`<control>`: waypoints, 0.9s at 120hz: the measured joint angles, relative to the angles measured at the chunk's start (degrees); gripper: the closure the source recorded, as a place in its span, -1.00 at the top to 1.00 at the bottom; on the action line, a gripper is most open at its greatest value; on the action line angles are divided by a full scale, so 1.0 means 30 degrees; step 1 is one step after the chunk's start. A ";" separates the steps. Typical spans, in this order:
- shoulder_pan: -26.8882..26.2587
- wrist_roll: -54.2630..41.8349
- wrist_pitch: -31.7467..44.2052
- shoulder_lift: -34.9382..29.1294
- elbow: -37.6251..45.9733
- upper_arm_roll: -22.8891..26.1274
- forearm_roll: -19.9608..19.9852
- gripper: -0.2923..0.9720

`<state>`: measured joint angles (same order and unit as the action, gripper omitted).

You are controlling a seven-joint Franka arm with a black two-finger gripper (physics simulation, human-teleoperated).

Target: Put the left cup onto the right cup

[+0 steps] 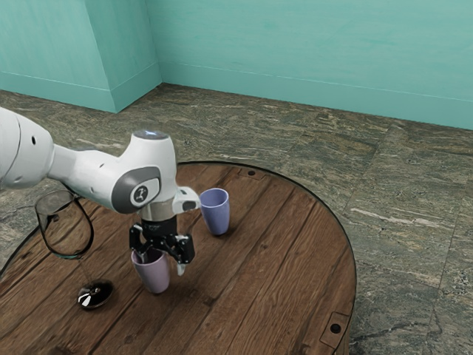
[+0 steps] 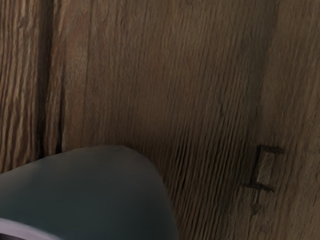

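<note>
While claw [image 1: 161,260] hangs at pink cup [image 1: 153,278] — blue cup [image 1: 215,212] stands clear beyond.

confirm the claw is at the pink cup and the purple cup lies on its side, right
No: the purple cup stands upright, not on its side, as the exterior view shows. The claw is at the pink cup.
</note>
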<state>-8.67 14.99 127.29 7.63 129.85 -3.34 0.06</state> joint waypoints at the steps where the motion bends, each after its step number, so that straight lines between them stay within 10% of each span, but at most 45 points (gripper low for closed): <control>1: 0.0000 0.0010 0.0052 0.0024 -0.0013 0.0000 -0.0024 0.47; 39: -0.0009 0.0369 0.1037 -0.0497 -0.0135 -0.0040 -0.0432 -0.50; 108: 0.0253 0.1257 -0.1998 -0.2105 -0.5064 0.0323 -0.3575 -0.69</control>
<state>-7.91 18.76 121.30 1.32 114.66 -2.37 -10.67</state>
